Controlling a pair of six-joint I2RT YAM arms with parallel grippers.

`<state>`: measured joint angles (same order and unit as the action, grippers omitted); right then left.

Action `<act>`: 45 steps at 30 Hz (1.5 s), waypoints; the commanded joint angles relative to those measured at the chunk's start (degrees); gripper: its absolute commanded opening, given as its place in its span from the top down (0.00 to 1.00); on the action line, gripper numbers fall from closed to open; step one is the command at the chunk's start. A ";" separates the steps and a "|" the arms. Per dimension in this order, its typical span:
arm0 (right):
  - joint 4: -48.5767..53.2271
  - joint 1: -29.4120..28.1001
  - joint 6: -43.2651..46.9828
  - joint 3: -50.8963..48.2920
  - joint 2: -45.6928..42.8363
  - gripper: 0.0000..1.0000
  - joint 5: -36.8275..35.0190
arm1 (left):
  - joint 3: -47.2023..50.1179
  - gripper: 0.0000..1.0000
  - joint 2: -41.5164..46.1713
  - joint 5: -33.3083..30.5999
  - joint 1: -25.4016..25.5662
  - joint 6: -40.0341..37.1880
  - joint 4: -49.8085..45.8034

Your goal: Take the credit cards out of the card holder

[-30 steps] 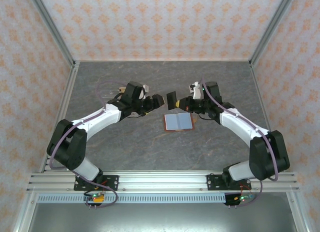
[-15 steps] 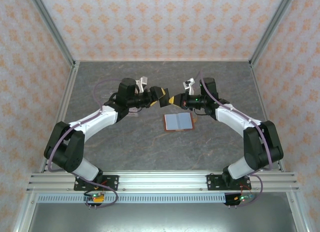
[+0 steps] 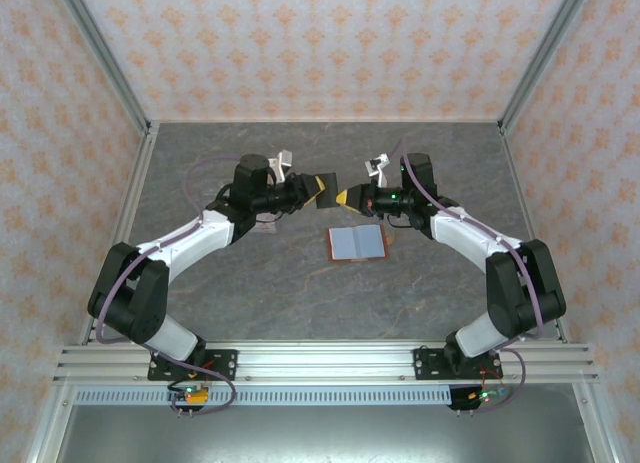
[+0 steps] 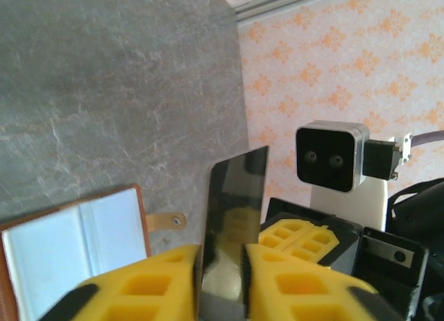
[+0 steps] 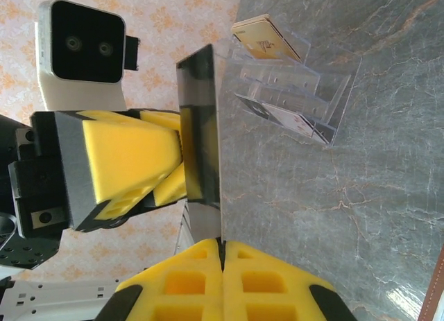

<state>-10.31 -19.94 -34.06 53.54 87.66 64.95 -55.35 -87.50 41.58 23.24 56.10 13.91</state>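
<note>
Grey marble desk (image 3: pixel 280 293), patterned walls (image 3: pixel 320 43) at 9, 12 and 3, alu rail (image 3: pixel 330 361) along the 6 edge. There's bare desk behind the arms toward 12, and a wide bare strip toward 6. Side margins at 9 and 3 are tighter, since the elbows sit out there.

The arms meet above desk centre, tools nose to nose.
- 1 dark glossy card (image 4: pixel 232 210) is in the air between them.
- right tool (image 5: pixel 223 246) is clenched on one edge of it.
- left tool (image 4: pixel 222 258) has pads on either side of the same card, still closing on it.

1 card holder (image 3: pixel 357 243) lies open and flat on the desk at 5 from the tools, touching neither. Its blue-grey inside faces up and the snap tab (image 4: pixel 166 220) lies out flat.

1 clear stepped rack (image 5: pixel 312 92) stands on the desk beyond the held card, with 2 cards in it. The tan-gold card (image 5: pixel 267 40) is in the top slot and the pale card (image 5: pixel 288 118) is lower.

Cards seen: 3.
</note>
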 commanded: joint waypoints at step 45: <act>23.40 -1.01 17.29 1.66 -4.57 0.07 -30.60 | -11.75 0.98 -0.16 -62.45 -9.87 31.32 -61.21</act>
<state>13.02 -20.58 -17.28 55.59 84.88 35.46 -65.67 -86.24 -19.73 14.24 79.66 -45.30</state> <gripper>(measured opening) 0.935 0.047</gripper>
